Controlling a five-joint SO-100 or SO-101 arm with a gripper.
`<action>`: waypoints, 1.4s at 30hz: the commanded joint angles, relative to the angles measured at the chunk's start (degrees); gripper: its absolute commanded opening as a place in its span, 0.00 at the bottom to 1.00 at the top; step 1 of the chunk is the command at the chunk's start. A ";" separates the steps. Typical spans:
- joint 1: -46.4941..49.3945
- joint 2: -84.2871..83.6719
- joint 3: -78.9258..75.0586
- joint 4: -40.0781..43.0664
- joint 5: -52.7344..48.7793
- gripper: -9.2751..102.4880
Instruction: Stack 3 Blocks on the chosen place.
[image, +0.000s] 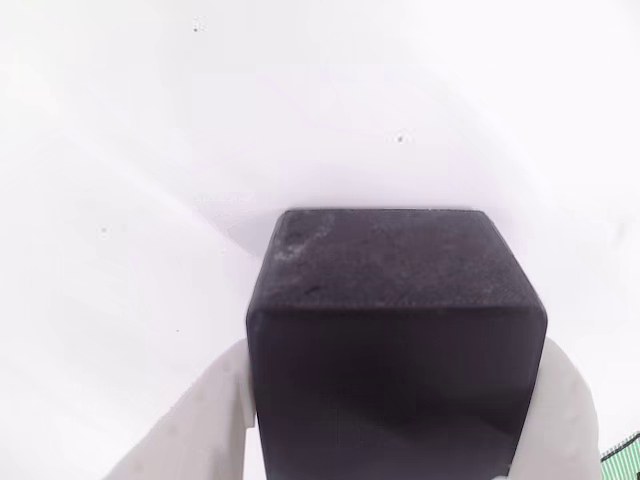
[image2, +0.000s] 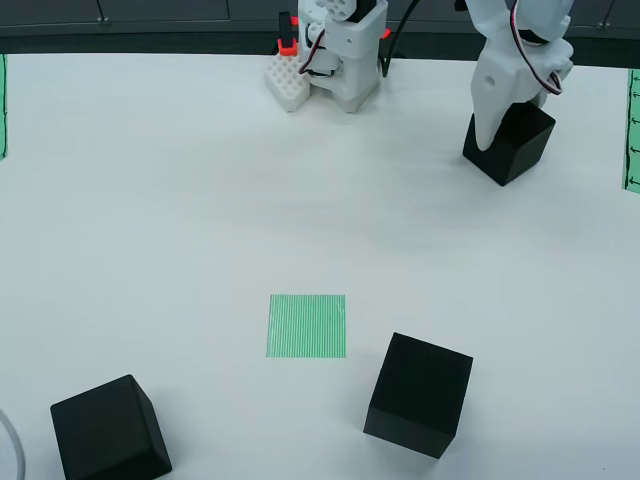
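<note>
**A:** Where is the arm right now?

**B:** In the view from above I see the gripper (image2: 512, 128) at the far right of the white table (image2: 180, 200), down on a black cube (image2: 510, 145), close to the arm's base (image2: 335, 55). In the view that rides on the gripper, the jaws are pinching that cube (image: 395, 330), one white finger (image: 205, 420) on each side. I can't tell whether it has left the table.

**A:** And the other cubes?

**B:** Both sit along the near edge in the view from above: one (image2: 418, 395) just right of and below the green striped patch (image2: 307, 325), apart from it, the other (image2: 108, 430) in the lower-left corner, well apart.

**A:** Anything on the patch?

**B:** It lies bare, mid-table.
</note>
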 joint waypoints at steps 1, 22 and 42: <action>1.41 -0.44 -2.02 -1.05 0.88 0.28; 28.74 19.86 5.45 0.79 20.92 0.25; 60.21 6.15 -7.47 -1.93 46.85 0.25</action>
